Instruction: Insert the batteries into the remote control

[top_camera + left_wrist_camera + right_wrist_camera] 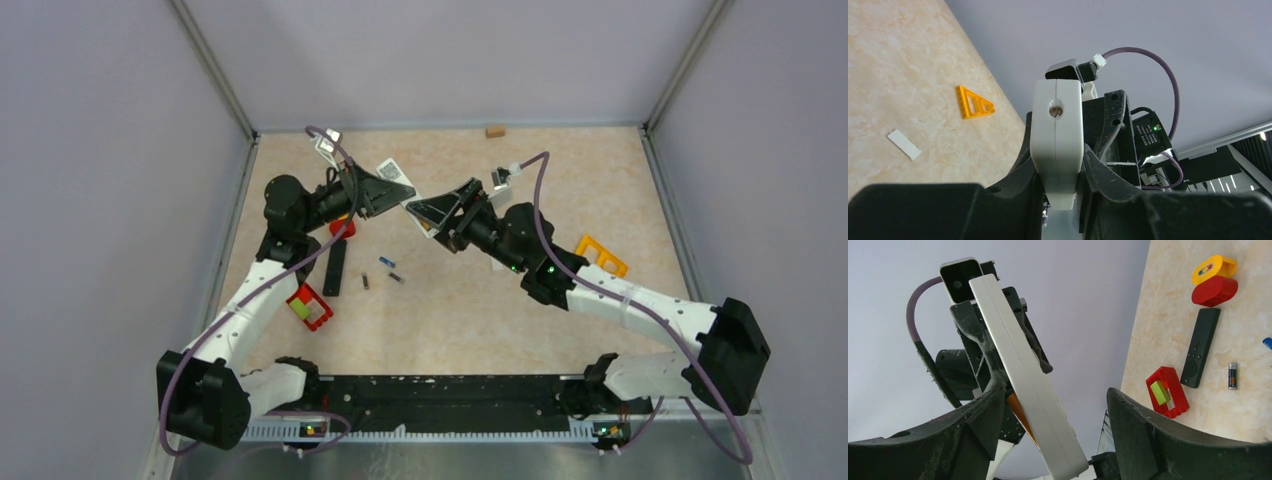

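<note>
Left pincer (1058,172): pressed onto the white remote (1057,130), a finger on each flat side, holding it up off the worktop (560,190).
Right pincer (1055,392): spread wide around the same remote; the remote sits close by one finger, well apart from the other.
Loose cells: a blue battery (387,262) and two dark batteries (365,282) lie on the worktop, just right of the black remote (335,268).
Nearby: a red block (310,307) by the black remote's far end; an orange triangle (600,255) beside the right arm.
</note>
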Controlling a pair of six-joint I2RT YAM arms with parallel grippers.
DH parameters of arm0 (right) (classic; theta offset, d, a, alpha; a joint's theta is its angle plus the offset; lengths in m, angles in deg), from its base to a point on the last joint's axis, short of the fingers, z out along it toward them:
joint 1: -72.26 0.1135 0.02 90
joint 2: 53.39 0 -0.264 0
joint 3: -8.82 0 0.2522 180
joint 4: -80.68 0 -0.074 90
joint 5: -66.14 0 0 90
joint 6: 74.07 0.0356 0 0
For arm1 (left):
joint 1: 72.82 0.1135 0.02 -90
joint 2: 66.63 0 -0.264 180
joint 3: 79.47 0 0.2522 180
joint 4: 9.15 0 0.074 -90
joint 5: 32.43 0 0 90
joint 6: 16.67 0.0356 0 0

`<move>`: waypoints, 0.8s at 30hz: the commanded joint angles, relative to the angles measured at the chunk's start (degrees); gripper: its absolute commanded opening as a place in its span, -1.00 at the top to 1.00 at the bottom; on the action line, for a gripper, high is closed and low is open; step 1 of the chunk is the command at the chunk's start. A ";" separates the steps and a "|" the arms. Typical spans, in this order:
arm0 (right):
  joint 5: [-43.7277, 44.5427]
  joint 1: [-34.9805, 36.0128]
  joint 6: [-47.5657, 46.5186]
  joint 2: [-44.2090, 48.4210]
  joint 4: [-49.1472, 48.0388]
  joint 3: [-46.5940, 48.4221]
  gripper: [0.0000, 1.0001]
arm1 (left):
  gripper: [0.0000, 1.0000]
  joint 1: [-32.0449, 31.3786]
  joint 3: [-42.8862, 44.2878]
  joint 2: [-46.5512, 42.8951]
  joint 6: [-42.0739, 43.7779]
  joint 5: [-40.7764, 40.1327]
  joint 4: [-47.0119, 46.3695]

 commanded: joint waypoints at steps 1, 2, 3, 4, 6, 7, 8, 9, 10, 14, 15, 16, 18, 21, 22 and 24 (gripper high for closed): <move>-1.50 -0.61 0.30 -0.34 -1.56 3.16 -0.48 | 1.00 0.17 0.04 -0.29 1.46 1.43 -5.43; -1.65 -0.60 0.31 -0.44 -1.54 3.16 -0.45 | 1.00 0.17 0.13 -0.34 1.55 1.45 -5.39; -1.79 -0.67 0.32 -0.51 -1.46 3.19 -0.42 | 1.00 0.17 0.20 -0.37 1.66 1.45 -5.31; -1.95 -0.68 0.32 -0.57 -1.34 3.21 -0.39 | 1.00 0.17 0.19 -0.37 1.74 1.41 -5.20; -1.97 -0.80 0.46 -0.49 -1.17 3.10 -0.33 | 1.00 0.17 0.27 -0.37 1.67 1.38 -5.01; -1.96 -0.83 0.49 -0.44 -1.15 2.92 -0.30 | 1.00 0.17 0.29 -0.37 1.55 1.32 -4.93; -1.97 -0.77 0.53 -0.32 -1.08 2.74 -0.26 | 1.00 0.17 0.35 -0.45 1.31 1.24 -4.84; -2.02 -0.79 0.58 -0.25 -1.18 2.65 -0.22 | 1.00 0.17 0.38 -0.45 0.98 1.13 -4.82; -1.98 -0.77 0.58 -0.13 -1.27 2.49 -0.18 | 1.00 0.17 0.44 -0.46 0.54 1.03 -4.82; -1.88 -0.86 0.50 0.20 -1.72 1.78 -0.05 | 1.00 0.17 0.88 -0.43 -1.58 0.58 -5.06; -1.87 -0.86 0.45 0.25 -1.87 1.53 -0.03 | 1.00 0.17 1.10 -0.50 -2.03 0.51 -5.08; -1.84 -0.86 0.35 0.37 -2.17 1.31 0.02 | 1.00 0.22 1.20 -0.54 -2.43 0.41 -5.01; -1.82 -0.84 0.19 0.43 -2.46 0.85 0.10 | 1.00 0.19 1.47 -0.63 -3.10 0.31 -4.84; -1.96 -0.91 -0.53 0.47 -3.28 0.16 0.27 | 1.00 0.17 1.84 -0.63 -4.27 0.20 -4.46; -1.99 -0.87 -0.75 0.42 -3.65 -0.05 0.33 | 1.00 0.21 1.98 -0.61 -4.63 0.22 -4.31; -2.08 -0.86 -1.24 0.33 -4.16 -0.41 0.36 | 1.00 0.22 2.14 -0.48 -5.04 0.26 -4.06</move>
